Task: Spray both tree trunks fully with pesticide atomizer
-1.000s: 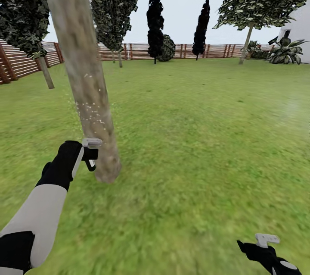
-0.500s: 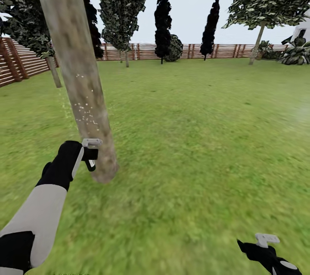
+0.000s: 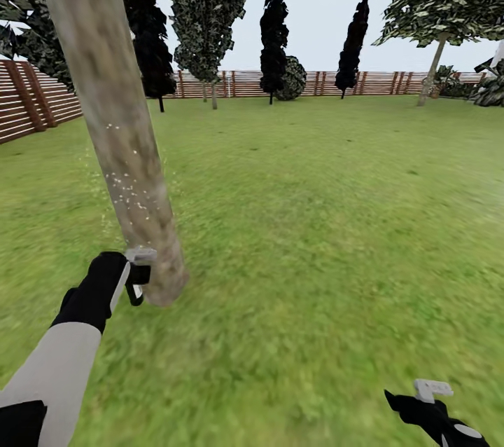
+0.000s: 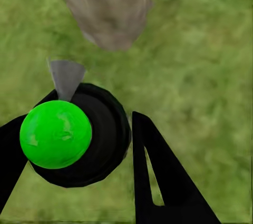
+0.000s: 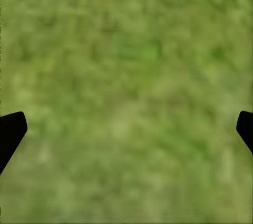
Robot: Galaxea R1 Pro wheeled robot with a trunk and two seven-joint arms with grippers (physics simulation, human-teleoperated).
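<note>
Left claw (image 3: 138,272) clamped on spray bottle (image 4: 79,134), beside base of near trunk (image 3: 112,118); white specks (image 3: 122,191) dot bark above; bottle likely light, rigid, smooth, so grip around body, nozzle free; contents not visible; right claw (image 3: 432,391) low over grass (image 5: 126,76), fingers spread wide, holding nothing.
</note>
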